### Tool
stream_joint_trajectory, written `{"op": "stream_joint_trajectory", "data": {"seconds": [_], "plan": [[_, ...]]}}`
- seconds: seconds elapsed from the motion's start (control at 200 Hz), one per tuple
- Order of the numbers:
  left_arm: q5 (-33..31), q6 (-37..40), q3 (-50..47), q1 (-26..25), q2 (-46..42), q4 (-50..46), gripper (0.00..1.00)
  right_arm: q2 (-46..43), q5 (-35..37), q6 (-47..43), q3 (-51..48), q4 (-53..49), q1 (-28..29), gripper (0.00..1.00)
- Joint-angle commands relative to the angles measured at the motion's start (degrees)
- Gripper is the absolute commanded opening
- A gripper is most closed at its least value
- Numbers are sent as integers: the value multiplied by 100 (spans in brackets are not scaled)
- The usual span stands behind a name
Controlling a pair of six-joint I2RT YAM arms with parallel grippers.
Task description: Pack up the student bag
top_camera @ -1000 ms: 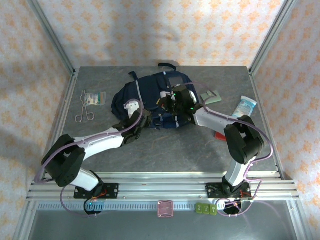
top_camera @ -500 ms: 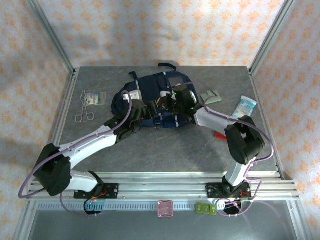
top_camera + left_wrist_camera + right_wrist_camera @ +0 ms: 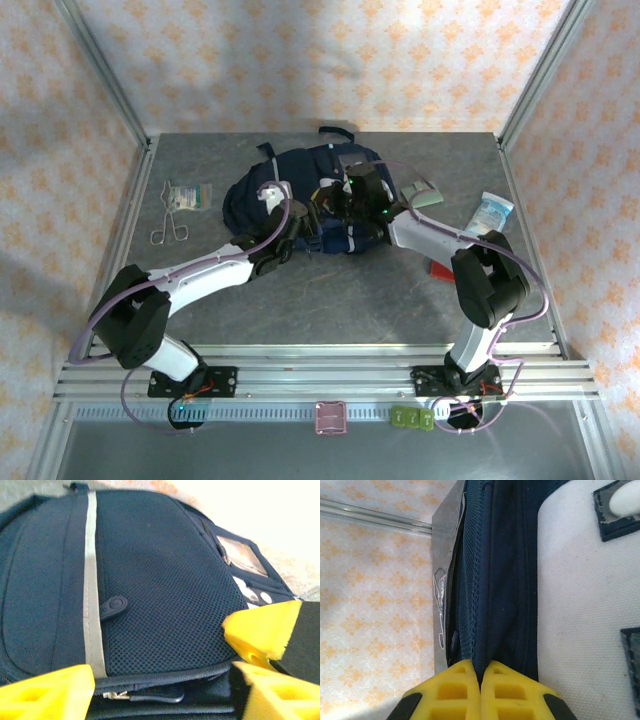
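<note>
The student bag [image 3: 300,190], navy with a grey reflective stripe and a mesh pocket, lies at the back middle of the table. My left gripper [image 3: 292,222] is at its near edge. In the left wrist view this gripper [image 3: 160,677] is open, its yellow fingers [image 3: 50,692] on either side of the mesh pocket [image 3: 165,605] and of a dark zipper pull [image 3: 152,696], touching neither. My right gripper [image 3: 335,202] sits on top of the bag. The right wrist view shows it [image 3: 480,667] shut on a fold of navy bag fabric [image 3: 490,580] beside a white patch [image 3: 585,605].
Metal scissors [image 3: 168,228] and a small packet [image 3: 190,195] lie left of the bag. To its right are a grey-green item [image 3: 422,192], a tissue pack [image 3: 493,212] and a red object [image 3: 438,268]. A metal frame borders the table.
My left gripper reached over the bag's near side, then drew back a little, and its jaws narrowed slightly. The right gripper has kept its pinch on the bag.
</note>
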Motion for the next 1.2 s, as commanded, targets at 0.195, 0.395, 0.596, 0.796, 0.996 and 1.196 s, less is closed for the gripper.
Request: {"op": "stream_joint_trajectory", "data": {"seconds": [0.195,0.395,0.596,0.796,0.996,1.196], "plan": [[-1,164,-878,5,-205,615,68,-278,-758,498,718,1626,-93,0],[4,143,-964,-48,171,537,52,-240,-794,568,806,1676,-100,0],[30,32,-1246,-68,355,472,45,-320,-741,568,784,1693,-158,0],[-89,-55,-1638,-82,125,398,39,-302,-750,657,766,1810,-181,0],[-103,-66,-1842,-82,-188,237,34,-275,-720,672,742,1810,-190,0],[99,131,-1723,-72,-887,69,48,-302,-733,685,619,1849,-190,0]]}}
